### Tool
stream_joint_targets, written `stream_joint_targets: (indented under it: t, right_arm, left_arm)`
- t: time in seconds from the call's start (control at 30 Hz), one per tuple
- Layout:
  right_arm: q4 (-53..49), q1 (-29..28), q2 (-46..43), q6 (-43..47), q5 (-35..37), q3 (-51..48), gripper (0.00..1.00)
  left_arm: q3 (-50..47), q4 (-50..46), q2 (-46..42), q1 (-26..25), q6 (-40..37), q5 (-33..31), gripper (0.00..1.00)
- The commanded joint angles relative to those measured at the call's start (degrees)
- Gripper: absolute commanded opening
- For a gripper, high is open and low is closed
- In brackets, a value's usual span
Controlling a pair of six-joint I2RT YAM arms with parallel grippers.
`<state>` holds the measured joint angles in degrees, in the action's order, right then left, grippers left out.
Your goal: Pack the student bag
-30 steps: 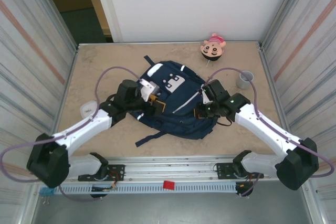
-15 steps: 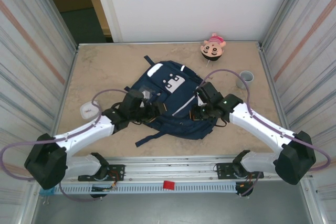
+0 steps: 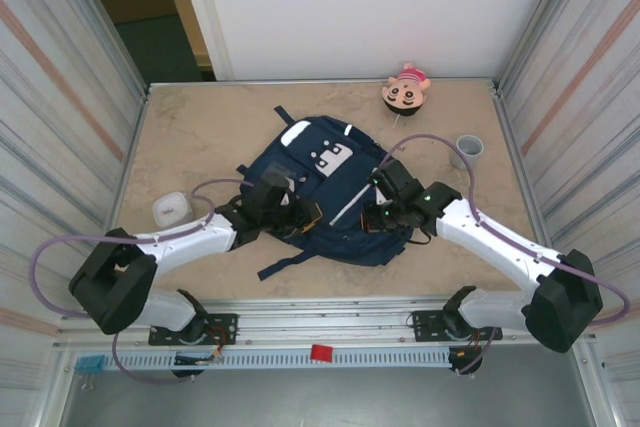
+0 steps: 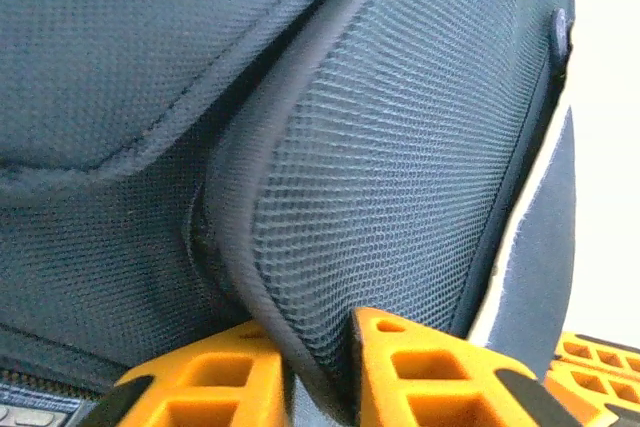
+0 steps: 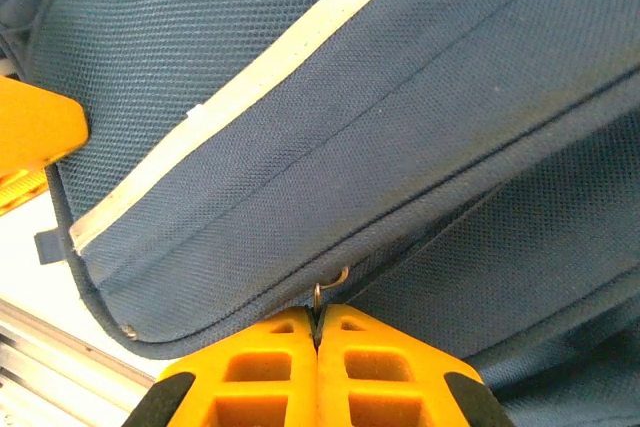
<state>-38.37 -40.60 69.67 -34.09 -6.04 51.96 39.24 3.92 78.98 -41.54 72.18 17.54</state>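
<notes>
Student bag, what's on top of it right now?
Both arms reach over the student bag: left gripper pinches its mesh pocket edge, right gripper is shut on a small metal ring. Fabric under them and its inside are hidden.

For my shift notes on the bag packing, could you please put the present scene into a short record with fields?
Bag: navy-blue fabric backpack with white trim, lying on beige tabletop
Left gripper: jaws pinching the backpack's mesh pocket edge
Right gripper: jaws shut on small metal ring at a backpack seam
Far edge: round pink-capped doll head
Right side: small grey cup
Left side: small white container
</notes>
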Motion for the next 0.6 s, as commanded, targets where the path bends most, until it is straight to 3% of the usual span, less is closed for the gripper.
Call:
stream_joint_targets:
  t: [0.0, 0.17, 0.3, 0.43, 0.57]
  right_arm:
    - [-0.15, -0.06, -2.18, -0.81, -0.73, -0.65, 0.00]
    - [-5.23, -1.37, -0.49, -1.56, 4.26, 1.56, 0.00]
    - [1.66, -6.86, 2.71, -4.04, 2.72, 2.56, 0.00]
    - [10.09, -12.68, 7.37, -7.75, 4.06, 4.00, 0.00]
    - [17.19, -15.03, 10.74, -11.96, 6.36, 4.81, 0.00]
  left_arm:
    - [1.51, -1.72, -0.90, 2.94, -3.10, 0.04, 0.09]
    - [3.66, -12.89, -4.26, 11.45, -16.91, 1.35, 0.01]
    - [8.11, -18.94, -1.68, 19.63, -29.15, 5.50, 0.00]
    - [11.69, -18.60, 2.69, 24.46, -33.19, 8.35, 0.00]
    - [15.82, -19.60, 5.10, 26.67, -35.83, 7.00, 0.04]
